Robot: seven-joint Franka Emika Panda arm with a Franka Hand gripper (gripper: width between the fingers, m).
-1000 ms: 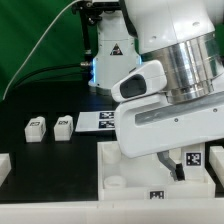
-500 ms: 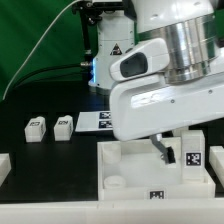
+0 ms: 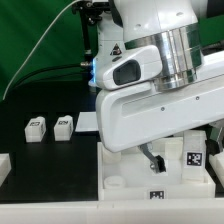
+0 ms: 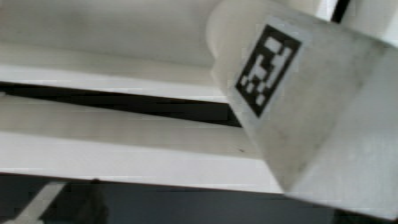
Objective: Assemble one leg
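One leg [image 3: 193,155], a white block with a black-and-white tag, stands upright on the far right part of the white tray [image 3: 120,172]. My gripper [image 3: 150,162] hangs just above the tray with one finger on each side of that leg, open and holding nothing. Two dark fingers show there. In the wrist view the same leg [image 4: 267,70] fills the frame close by. A dark finger [image 4: 47,205] shows at the edge. Two more legs [image 3: 37,127] [image 3: 63,124] lie on the black table at the exterior view's left.
The marker board [image 3: 88,122] lies behind the tray, mostly hidden by my arm. A white part [image 3: 4,166] sits at the exterior view's left edge. A robot base and green backdrop stand at the back.
My gripper has moved toward the exterior view's left, with one finger now on each side of the standing leg, and the arm now covers more of the view. The leg has stayed in place.
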